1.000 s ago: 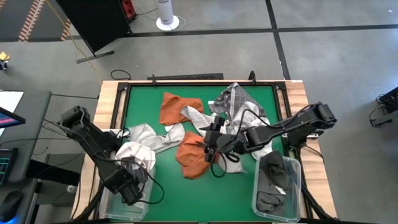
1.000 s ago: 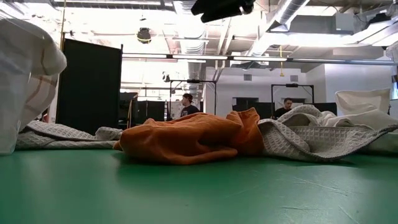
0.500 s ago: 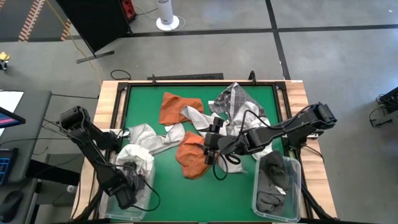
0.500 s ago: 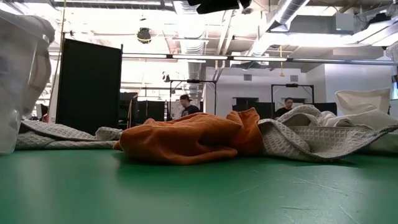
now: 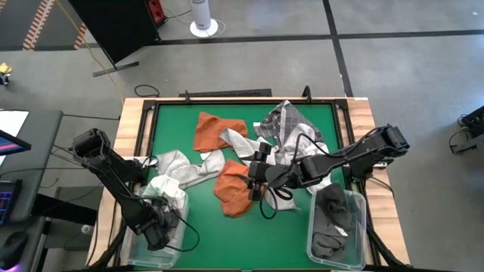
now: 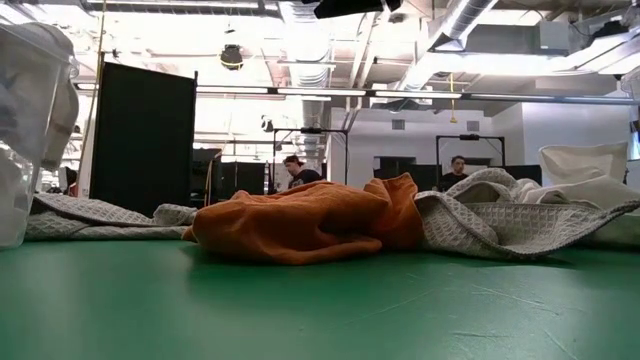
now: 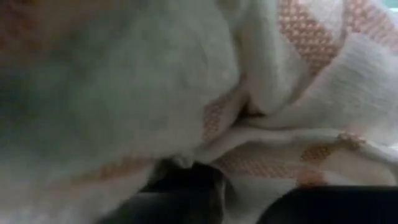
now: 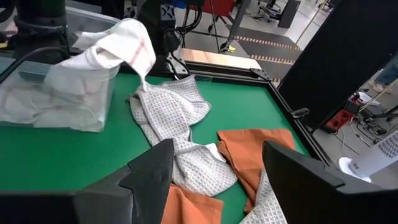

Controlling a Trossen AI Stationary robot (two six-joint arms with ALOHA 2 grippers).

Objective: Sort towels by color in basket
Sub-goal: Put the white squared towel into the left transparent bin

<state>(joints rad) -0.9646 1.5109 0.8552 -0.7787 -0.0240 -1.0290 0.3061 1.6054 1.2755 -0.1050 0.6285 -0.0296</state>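
High view: left gripper [image 5: 155, 227] sits in the bin [image 5: 128, 243] at 7 o'clock, white towel [image 5: 168, 187] against its jaws; grip unclear. Right gripper [image 5: 255, 183] hangs open above the orange towel [image 5: 233, 189].

No text, label, brand, number or sign can be read in any of the views. In the right wrist view a small white panel with a dark X-like mark [image 8: 166, 12] sits on a dark upright at the far side of the table, but it cannot be made out as a letter or a logo.
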